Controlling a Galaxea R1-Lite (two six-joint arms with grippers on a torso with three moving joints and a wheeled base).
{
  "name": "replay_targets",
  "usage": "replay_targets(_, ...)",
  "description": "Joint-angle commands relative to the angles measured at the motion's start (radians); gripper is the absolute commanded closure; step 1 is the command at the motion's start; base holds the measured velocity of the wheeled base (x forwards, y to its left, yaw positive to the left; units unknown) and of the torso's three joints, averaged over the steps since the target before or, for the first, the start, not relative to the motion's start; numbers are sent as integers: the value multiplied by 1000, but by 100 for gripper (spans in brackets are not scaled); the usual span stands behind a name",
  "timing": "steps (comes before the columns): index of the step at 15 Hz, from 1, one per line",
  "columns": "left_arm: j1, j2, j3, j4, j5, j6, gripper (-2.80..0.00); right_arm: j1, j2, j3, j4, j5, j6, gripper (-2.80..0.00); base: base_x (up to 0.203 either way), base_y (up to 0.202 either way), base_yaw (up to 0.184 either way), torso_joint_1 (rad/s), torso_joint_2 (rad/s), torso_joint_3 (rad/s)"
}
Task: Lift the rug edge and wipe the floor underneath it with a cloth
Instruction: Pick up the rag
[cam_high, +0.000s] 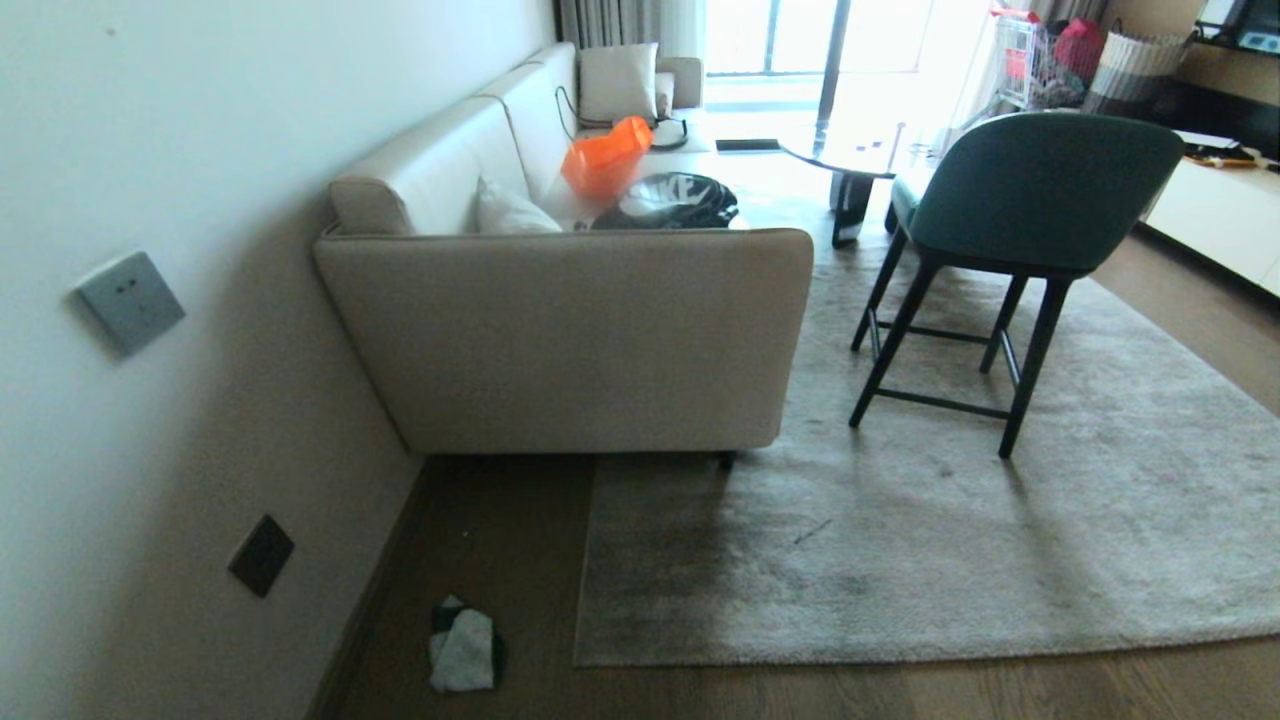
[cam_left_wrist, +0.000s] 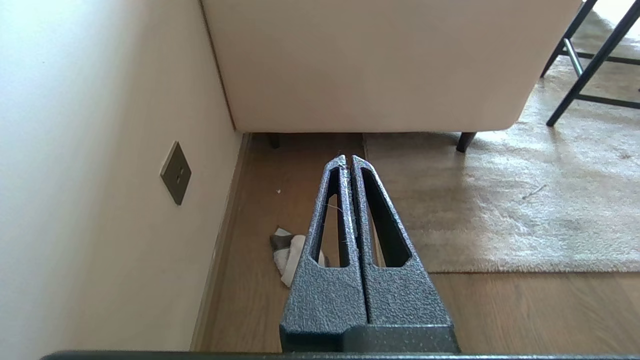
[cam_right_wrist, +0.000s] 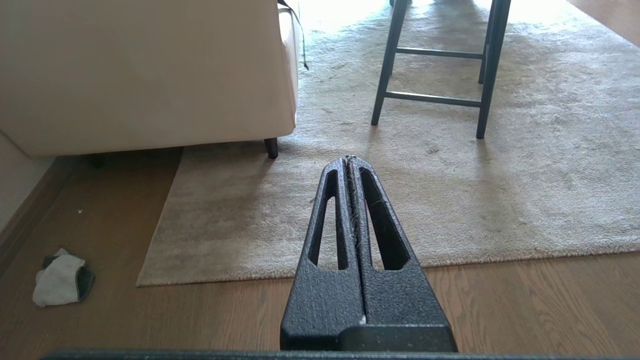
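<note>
I see my left gripper and right gripper both pinched together, empty, hanging above the floor. The cloth lies crumpled on the planks by the wall, just off the rug edge; a sofa and chair stand on the rug

Left gripper: jaws pressed together, tips meeting in a thin seam, nothing between them.
Left fingers: dark, speckled, slotted, tapering to a point, with a few stray fibres on the inner edges.
Right gripper: closed as well, tips touching, empty.
Right fingers: same dark slotted pair, fine lint along the seam.
Arms: neither shows in the head view; each gripper hangs clear above the ground.
</note>
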Motion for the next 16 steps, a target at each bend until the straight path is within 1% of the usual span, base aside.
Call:
replay_targets(1, 0, 0, 0, 0, 0, 0, 0, 0, 0, 0, 0, 0, 1, 0, 0, 0, 0, 0, 0, 0)
replay_targets(4, 0, 0, 0, 0, 0, 0, 0, 0, 0, 0, 0, 0, -1, 0, 0, 0, 0, 7, 14, 15)
replay_targets(8, 0, 0, 0, 0, 0, 0, 0, 0, 0, 0, 0, 0, -1, 0, 0, 0, 0, 12, 78, 89)
replay_targets(16, 0, 0, 0, -1, 0, 0, 0, 1, 0, 0, 0, -1, -1, 0, 0, 0, 0, 0, 2, 3)
